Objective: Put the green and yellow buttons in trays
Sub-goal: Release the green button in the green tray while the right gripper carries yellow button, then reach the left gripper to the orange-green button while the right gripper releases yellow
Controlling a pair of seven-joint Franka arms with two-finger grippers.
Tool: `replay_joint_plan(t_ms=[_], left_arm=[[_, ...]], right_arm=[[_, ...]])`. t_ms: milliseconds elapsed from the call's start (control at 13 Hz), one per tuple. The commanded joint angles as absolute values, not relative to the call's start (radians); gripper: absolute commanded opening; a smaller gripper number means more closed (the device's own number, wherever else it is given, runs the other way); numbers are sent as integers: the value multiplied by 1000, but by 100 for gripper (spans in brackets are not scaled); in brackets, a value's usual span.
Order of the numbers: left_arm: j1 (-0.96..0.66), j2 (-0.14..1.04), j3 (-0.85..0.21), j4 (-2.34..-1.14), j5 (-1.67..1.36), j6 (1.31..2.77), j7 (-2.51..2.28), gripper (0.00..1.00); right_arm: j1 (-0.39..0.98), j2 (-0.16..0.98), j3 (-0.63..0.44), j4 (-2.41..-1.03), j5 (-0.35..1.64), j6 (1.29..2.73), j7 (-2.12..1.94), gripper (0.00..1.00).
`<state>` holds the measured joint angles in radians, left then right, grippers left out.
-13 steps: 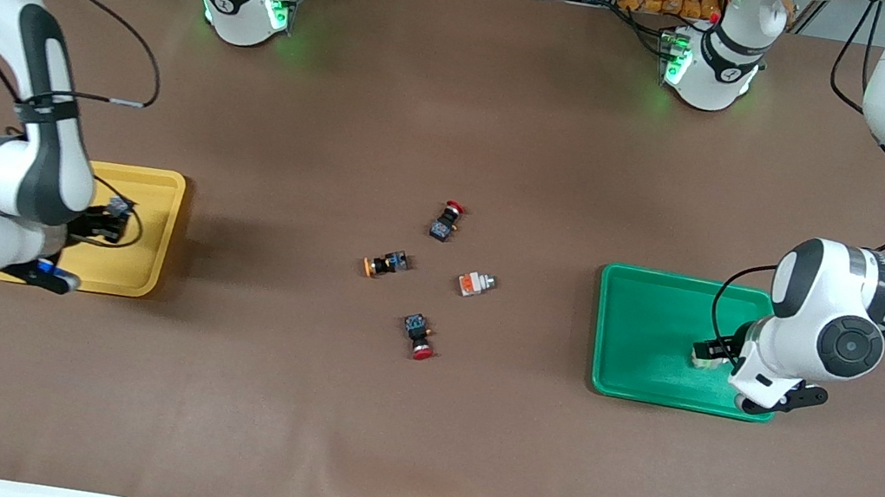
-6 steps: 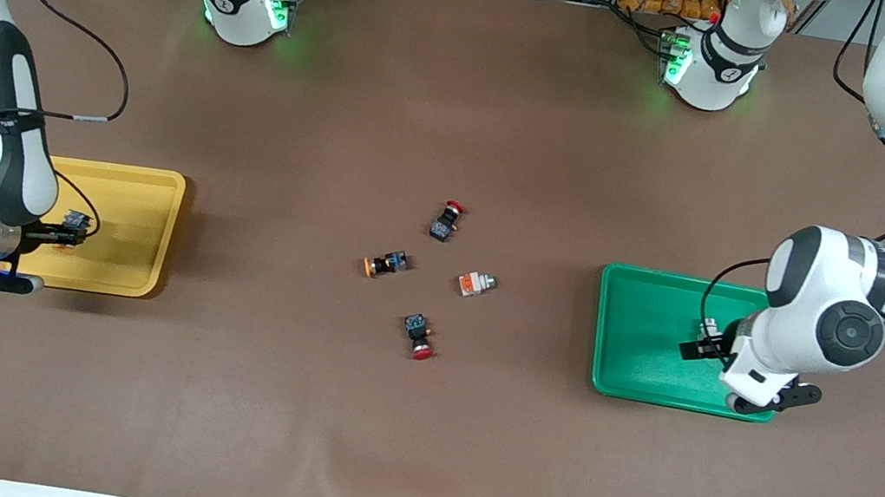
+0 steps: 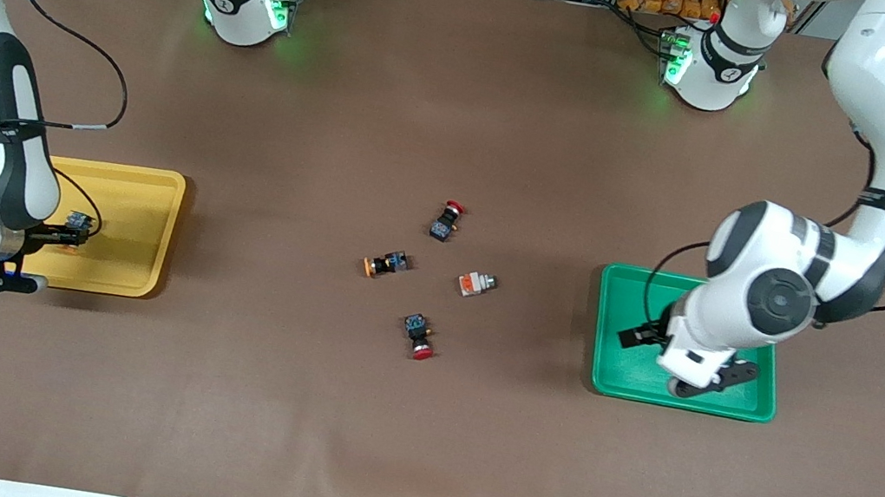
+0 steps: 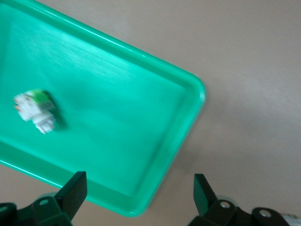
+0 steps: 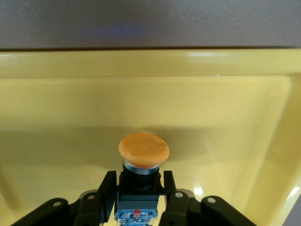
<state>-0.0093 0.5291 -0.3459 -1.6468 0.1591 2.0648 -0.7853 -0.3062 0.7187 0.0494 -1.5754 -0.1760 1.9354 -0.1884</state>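
Your right gripper [image 5: 139,190] clamps orange-capped button [image 5: 142,155] over yellow tray [image 3: 153,192]; left gripper [image 4: 139,197] spread wide over green tray [image 4: 141,117], green-marked button [image 4: 37,110] inside.

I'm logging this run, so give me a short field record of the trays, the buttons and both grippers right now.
yellow tray: right arm's end
green tray: holds green-marked white button
right gripper: in yellow tray, fingers around orange-capped button
left gripper: open, empty, over green tray
mid-table: one orange-capped button, orange-marked white button, two red-capped buttons
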Motion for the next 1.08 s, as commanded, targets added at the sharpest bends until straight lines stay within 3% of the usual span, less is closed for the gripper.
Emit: replay_joint_plan(t_ms=[0,463,1004], left_arm=[[-67,581,-344,-1580,156,2059,-850,100],[-179,647,-342,-1504,153,2069,-951,100],[-264,710,-333,-1437,156,2085,-985,100]], right_arm=[[-321,723,66,-1563,-187,1921,-181,100],[-298,713,75,-1552,-175,1830,-89,100],[-233,684,80,-1540,-11,1651,55,100]])
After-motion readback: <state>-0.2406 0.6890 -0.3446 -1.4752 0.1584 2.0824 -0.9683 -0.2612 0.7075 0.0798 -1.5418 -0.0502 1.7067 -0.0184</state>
